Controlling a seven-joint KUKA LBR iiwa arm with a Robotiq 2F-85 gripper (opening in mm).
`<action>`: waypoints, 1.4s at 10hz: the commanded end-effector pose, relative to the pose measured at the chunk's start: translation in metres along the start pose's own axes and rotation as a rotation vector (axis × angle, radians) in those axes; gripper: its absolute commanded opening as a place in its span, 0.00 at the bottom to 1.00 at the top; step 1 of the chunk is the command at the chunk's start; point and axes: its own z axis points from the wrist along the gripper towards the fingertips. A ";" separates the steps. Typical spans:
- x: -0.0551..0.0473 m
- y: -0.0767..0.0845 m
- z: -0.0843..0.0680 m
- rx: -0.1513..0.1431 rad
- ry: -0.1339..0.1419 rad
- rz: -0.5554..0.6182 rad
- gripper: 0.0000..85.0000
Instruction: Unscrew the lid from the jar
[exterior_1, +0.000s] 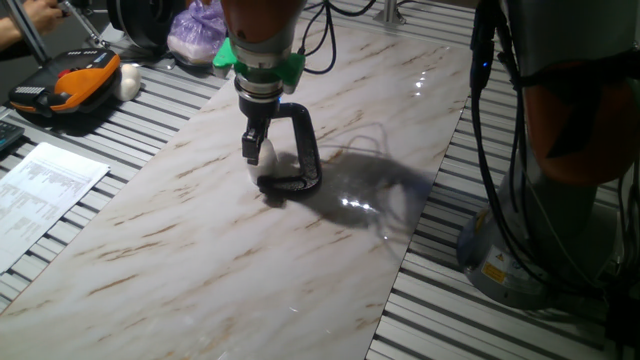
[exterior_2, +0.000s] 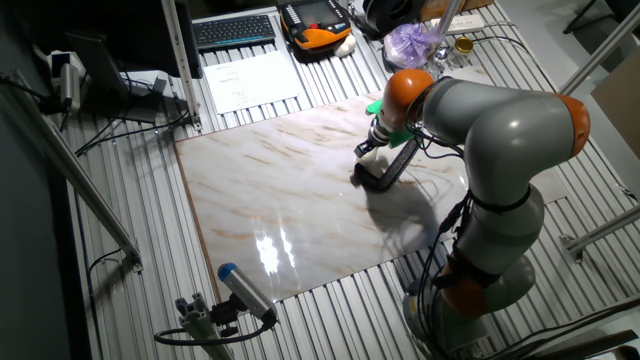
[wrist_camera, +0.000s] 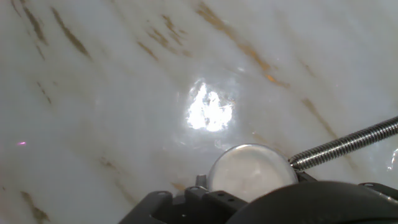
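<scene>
jaws look closed around the lid (exterior_1: 264, 151), though the contact itself is hard to read: in one fixed view the dark fingers (exterior_1: 251, 143) sit tight at its left side, and the hand view shows only the lid's (wrist_camera: 250, 172) round whitish top with gripper parts below it. taking that fixed view left to right: the gripper (exterior_1: 256, 146) hangs straight down from the green collar, the lid is in its tips, the jar (mostly hidden under the lid, so i put no mark on it) stands on the clamp's foot, and the clamp (exterior_1: 300, 150) arches up and over on the right. all of this sits near the middle of the marble top (exterior_1: 200, 230), a little toward its far edge.

the step in hand seems to be the twist. to do it well, keep the wrist axis straight over the lid's centre, so that the turn spins it rather than levering the jar sideways. grip firmly but not so hard that the thin plastic bows. the clamp screw (wrist_camera: 348, 144) lies just beside the lid, so a wide swing could catch a finger on it. lift only once the thread lets go.
</scene>
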 end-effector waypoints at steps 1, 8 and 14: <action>0.000 0.000 0.000 0.000 -0.003 0.002 0.40; -0.002 0.001 -0.003 0.003 0.006 0.026 0.60; -0.001 0.001 0.001 -0.031 -0.012 0.038 0.60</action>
